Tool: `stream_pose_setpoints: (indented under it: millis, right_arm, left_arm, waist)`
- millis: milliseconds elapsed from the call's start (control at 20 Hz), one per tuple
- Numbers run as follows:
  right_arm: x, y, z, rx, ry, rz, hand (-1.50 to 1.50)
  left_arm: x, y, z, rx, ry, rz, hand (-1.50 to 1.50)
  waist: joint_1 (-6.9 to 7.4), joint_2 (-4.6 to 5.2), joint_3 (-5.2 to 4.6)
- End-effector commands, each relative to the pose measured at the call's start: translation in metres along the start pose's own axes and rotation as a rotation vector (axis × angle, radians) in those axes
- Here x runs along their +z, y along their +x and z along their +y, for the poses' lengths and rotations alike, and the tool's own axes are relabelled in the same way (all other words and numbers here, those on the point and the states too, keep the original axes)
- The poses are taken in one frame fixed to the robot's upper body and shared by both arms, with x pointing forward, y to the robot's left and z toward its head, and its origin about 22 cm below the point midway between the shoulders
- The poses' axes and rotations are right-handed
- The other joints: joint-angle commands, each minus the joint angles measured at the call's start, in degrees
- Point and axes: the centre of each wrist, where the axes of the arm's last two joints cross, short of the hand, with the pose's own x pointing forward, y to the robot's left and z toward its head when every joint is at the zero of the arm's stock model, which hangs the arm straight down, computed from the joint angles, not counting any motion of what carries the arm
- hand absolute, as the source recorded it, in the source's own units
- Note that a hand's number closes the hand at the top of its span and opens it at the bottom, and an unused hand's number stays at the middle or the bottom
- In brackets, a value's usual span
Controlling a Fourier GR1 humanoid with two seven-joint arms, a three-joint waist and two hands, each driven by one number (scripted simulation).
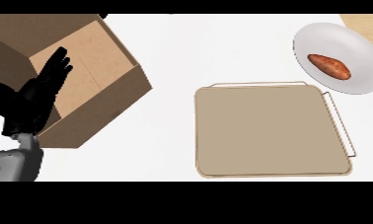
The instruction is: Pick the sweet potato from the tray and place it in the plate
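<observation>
The sweet potato (329, 66) is lying on the plate (320, 40), a smooth white round dish sitting at the far right corner of the white counter (211, 45). The potato is a tapered, orange-brown spindle with a slightly mottled skin, resting aslant near the middle of the plate and touching nothing else.

Just nearer than the plate, toward the counter's near right edge, the tray (270, 134) is sitting flat: a tan, matte, squarish sheet with rounded corners, a thin raised rim and slim wire-like handles showing along its far and right sides. Its far right corner is lying just beside the plate's rim; I cannot tell whether the two are touching.

At the far left corner a brown cardboard box (102, 85) is standing open, its flaps angled outward and its plain interior walls showing a crease.

The left hand (36, 99) is showing at the left edge, black, with its fingers straight and pointing up and away, holding nothing and hovering over the box's open top; its grey forearm (20, 161) is coming up from the lower left corner. The right hand is nowhere to be seen.

A pale wooden-looking surface (358, 20) is peeking in at the far right corner, beyond the plate.
</observation>
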Motion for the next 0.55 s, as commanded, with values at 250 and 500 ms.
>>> stream_pose_setpoints:
  millis: [250, 500]
  right_arm:
    - [0.018, -0.007, -0.033, 0.063, -0.019, 0.010, -1.50]
    - [0.028, -0.012, -0.046, 0.076, -0.024, 0.066, -1.50]
  left_arm:
    - [-0.010, -0.020, -0.031, 0.069, -0.016, 0.077, 0.00]
    - [0.002, -0.031, -0.033, 0.088, -0.035, 0.098, 0.00]
  waist:
    - [-0.35, 1.36, -1.22]
    - [0.28, 1.35, -1.19]
